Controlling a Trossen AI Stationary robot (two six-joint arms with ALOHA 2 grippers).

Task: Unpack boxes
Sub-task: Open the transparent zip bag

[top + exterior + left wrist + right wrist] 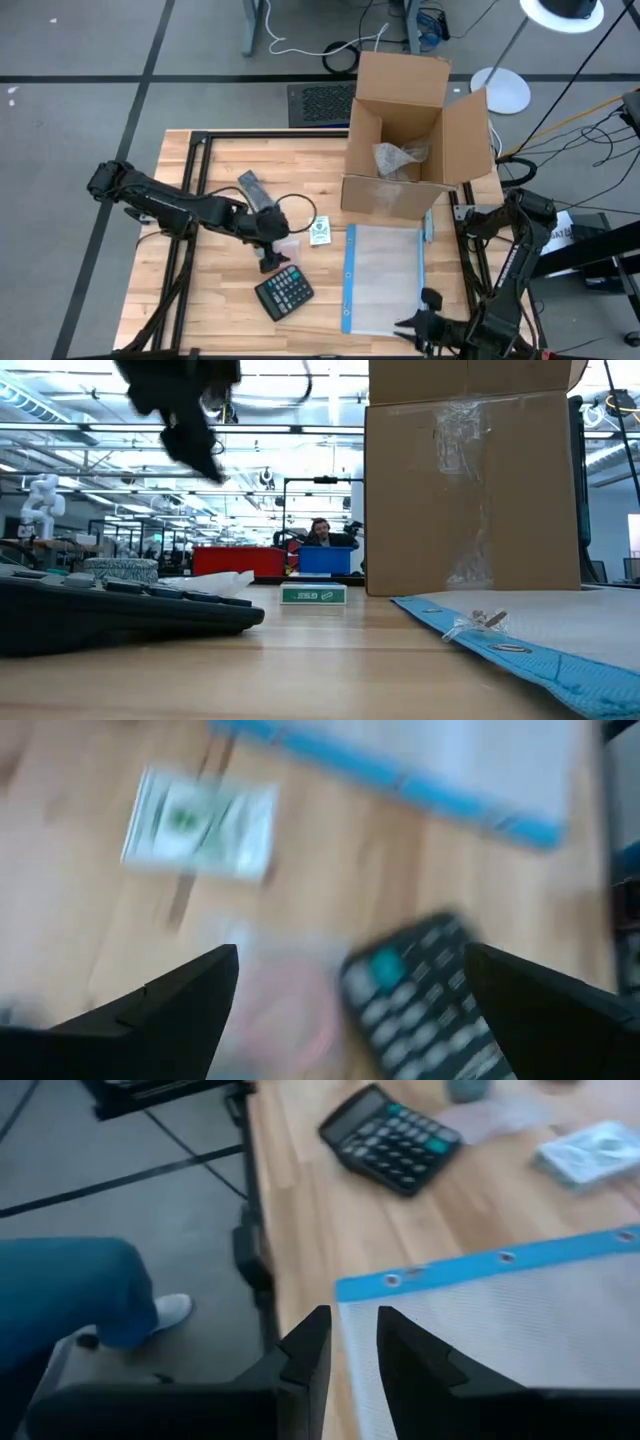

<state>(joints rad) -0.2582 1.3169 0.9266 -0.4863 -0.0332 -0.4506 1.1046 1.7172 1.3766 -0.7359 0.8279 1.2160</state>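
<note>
The brown cardboard box (415,140) stands on its bottom at the table's far right, flaps open, with crumpled clear plastic (400,158) inside. In the low view the box (470,490) shows a taped side. My left gripper (272,258) hangs open above the table's middle, just beyond a black calculator (283,292); its wrist view shows my left gripper (350,980) with nothing between the fingers. My right gripper (405,325) is at the near right, above the near edge of a clear pouch with a blue edge (385,280). In its own view my right gripper (352,1345) is shut to a narrow slit, with nothing in it.
A small white and green packet (320,231) and a grey device lie left of the box. A scrap of clear plastic (290,1005) lies beside the calculator. A person's leg in blue trousers (70,1290) stands by the table's near edge.
</note>
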